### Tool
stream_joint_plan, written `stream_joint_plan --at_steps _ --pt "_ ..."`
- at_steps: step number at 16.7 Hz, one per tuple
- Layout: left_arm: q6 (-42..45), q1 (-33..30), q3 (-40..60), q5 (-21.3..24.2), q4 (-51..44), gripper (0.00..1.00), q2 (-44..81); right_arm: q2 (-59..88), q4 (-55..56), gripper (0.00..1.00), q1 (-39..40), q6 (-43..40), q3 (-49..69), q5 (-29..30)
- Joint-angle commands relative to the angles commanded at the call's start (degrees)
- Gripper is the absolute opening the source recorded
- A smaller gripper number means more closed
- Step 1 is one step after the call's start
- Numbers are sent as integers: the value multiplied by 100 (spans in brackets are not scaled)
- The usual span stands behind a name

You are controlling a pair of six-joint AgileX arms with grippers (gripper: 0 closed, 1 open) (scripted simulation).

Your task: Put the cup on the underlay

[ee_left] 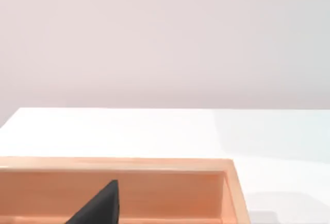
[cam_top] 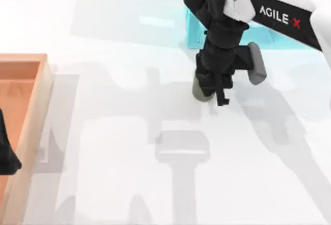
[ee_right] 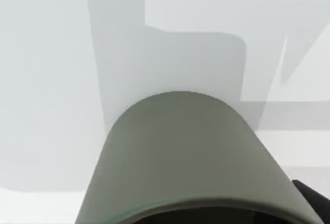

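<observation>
At the far left of the top view sits the wooden tray, pale orange, its wall running down the left edge of the frame. The left claw is parked right over it, a dark shape at the lower left; whether it is open or closed, I cannot tell. The left wrist view offers the tray wall and one dark fingertip poking in at the bottom, nothing more to go on.

Moving across the white bench, there's a pale grey rounded square in the lower middle of the top view (a mat or just a cast shadow? hard to call). If that is the underlay, it lies well below the action.

Now the upper right of centre: the right arm reaches down in front of the turquoise shelf, and its right claw is planted on the cup. The olive-grey base peeks out just left of the black fingers. In the right wrist view the cup looms huge and close, its wall curving up from the bottom of the frame, with a finger tucked against it at the lower right corner. I'd judge the claw is clamped on the cup from above, gripping the rim so it can carry it upright.
</observation>
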Motion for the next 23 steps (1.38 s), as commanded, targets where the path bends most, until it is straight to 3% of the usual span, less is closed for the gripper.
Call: stream_joint_plan --at_steps 3,7,18,23 --pt "0 0 0 0 0 100 0 -298 -59 0 -282 -884 -436 63" --pt "0 0 0 0 0 100 0 -978 -110 0 -887 -2770 -1264 183" --pt "0 0 0 0 0 100 0 -3920 101 0 -3142 -10005 -4217 517" --pt "0 0 0 0 0 100 0 -4970 108 0 -3990 -12370 -5498 693"
